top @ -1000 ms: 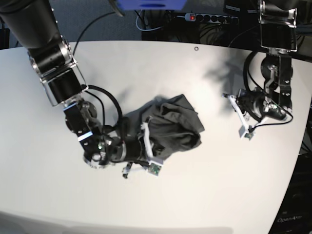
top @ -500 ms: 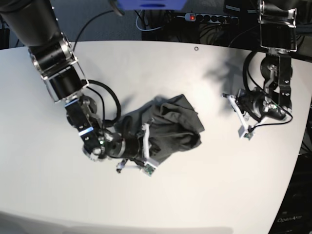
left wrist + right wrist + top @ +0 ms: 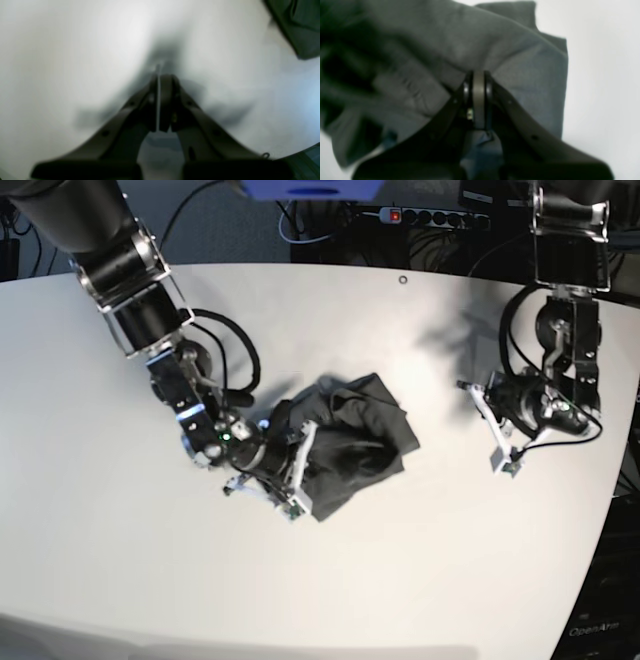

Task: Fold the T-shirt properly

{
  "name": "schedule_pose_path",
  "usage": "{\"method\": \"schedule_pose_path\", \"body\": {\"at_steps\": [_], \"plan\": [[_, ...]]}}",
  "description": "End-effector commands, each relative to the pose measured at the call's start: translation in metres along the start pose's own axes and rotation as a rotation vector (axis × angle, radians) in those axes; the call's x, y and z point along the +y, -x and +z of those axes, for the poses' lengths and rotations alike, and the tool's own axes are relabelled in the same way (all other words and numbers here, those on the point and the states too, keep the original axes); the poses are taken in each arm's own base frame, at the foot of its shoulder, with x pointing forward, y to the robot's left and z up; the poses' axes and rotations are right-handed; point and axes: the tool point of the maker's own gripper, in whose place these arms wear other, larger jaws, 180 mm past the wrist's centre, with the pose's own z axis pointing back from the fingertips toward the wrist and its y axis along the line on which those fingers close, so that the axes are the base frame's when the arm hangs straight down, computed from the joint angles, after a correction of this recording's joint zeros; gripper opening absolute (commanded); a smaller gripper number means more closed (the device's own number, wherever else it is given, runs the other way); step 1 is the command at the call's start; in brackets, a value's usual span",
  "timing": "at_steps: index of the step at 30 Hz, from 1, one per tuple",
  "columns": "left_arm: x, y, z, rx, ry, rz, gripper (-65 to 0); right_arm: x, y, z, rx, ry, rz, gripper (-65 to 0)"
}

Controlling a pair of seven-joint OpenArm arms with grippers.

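Observation:
The dark grey T-shirt [image 3: 360, 430] lies crumpled in the middle of the white table [image 3: 420, 580]. My right gripper [image 3: 312, 460] is at the shirt's left edge. In the right wrist view its fingertips [image 3: 479, 77] are pressed together, and the T-shirt [image 3: 525, 65] puckers toward them, so it is shut on a fold of the cloth. My left gripper [image 3: 480, 408] hovers low over bare table to the right of the shirt. Its fingertips [image 3: 160, 76] are shut on nothing. A corner of the T-shirt [image 3: 297, 25] shows at the upper right of the left wrist view.
A black power strip [image 3: 430, 217] and cables lie beyond the far table edge. The table's curved right edge [image 3: 612, 510] runs close behind the left arm. A small dark ring [image 3: 402, 279] marks the table near the far edge.
The right arm has swung its wrist up and away from the near edge while staying at the shirt's left side. The shirt's near-left part has been pulled in tighter. The left arm barely moved.

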Motion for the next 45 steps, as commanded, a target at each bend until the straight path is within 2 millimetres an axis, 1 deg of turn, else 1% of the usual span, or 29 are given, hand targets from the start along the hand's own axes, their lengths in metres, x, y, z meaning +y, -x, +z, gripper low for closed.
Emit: {"method": "schedule_pose_path", "body": {"at_steps": [1,3,6,8,10,11,13,14,17,19,22,28,33,35,37,39,41,43,45], "plan": [[0.005,-0.011,0.006,-0.032,-0.011,-0.010,-63.1,0.000,-0.025,0.005,-0.056,0.008,0.036,-64.9],[0.004,-0.012,0.006,-0.034,-0.010,-0.010,-63.1,0.011,-0.035,0.006,-0.066,-0.001,0.061,-64.9],[0.004,-0.014,0.007,-0.039,-0.011,-0.012,-63.1,0.021,-0.047,0.007,-0.065,-0.005,0.085,-64.9],[0.005,-0.017,0.008,-0.046,-0.012,-0.014,-63.1,0.021,-0.055,0.009,-0.072,0.010,0.084,-64.9],[0.005,-0.017,0.008,-0.046,-0.012,-0.014,-63.1,0.018,-0.062,0.013,-0.078,0.053,0.064,-64.9],[0.004,-0.017,0.008,-0.046,-0.010,-0.014,-63.1,0.019,-0.063,0.015,-0.080,0.065,0.053,-64.9],[0.004,-0.015,0.005,-0.036,-0.003,-0.005,-63.1,0.029,-0.068,0.016,-0.095,0.058,0.060,-64.9],[0.003,-0.014,0.003,-0.030,0.002,0.002,-63.1,0.034,-0.068,0.017,-0.093,0.053,0.059,-64.9],[0.001,-0.019,-0.003,-0.049,0.013,0.016,-63.1,0.045,-0.060,0.016,-0.082,0.038,0.051,-64.9],[0.002,-0.019,-0.008,-0.055,0.017,0.027,-63.1,0.047,-0.058,0.015,-0.078,0.034,0.048,-64.9],[0.002,-0.015,-0.014,-0.046,0.025,0.041,-63.1,0.040,-0.053,0.017,-0.061,0.047,0.056,-64.9],[0.001,-0.019,-0.012,-0.056,0.032,0.042,-63.1,0.022,-0.048,0.026,-0.016,0.080,0.120,-64.9],[-0.013,-0.027,-0.014,-0.068,0.059,0.043,-63.1,0.005,-0.040,0.035,0.011,0.114,0.134,-64.9],[-0.018,-0.030,-0.016,-0.071,0.065,0.029,-63.1,0.003,-0.037,0.037,0.014,0.119,0.135,-64.9],[-0.024,-0.028,-0.019,-0.058,0.072,0.007,-63.1,0.006,-0.031,0.036,0.020,0.112,0.123,-64.9],[-0.028,-0.032,-0.019,-0.061,0.074,-0.008,-63.1,0.008,-0.022,0.036,0.029,0.107,0.115,-64.9],[-0.029,-0.033,-0.019,-0.062,0.075,-0.009,-63.1,0.015,-0.017,0.033,0.014,0.091,0.102,-64.9],[-0.029,-0.034,-0.019,-0.064,0.078,-0.008,-63.1,0.021,-0.013,0.031,0.004,0.079,0.091,-64.9],[-0.030,-0.035,-0.019,-0.066,0.079,-0.009,-63.1,0.022,-0.013,0.031,0.002,0.078,0.091,-64.9]]}}
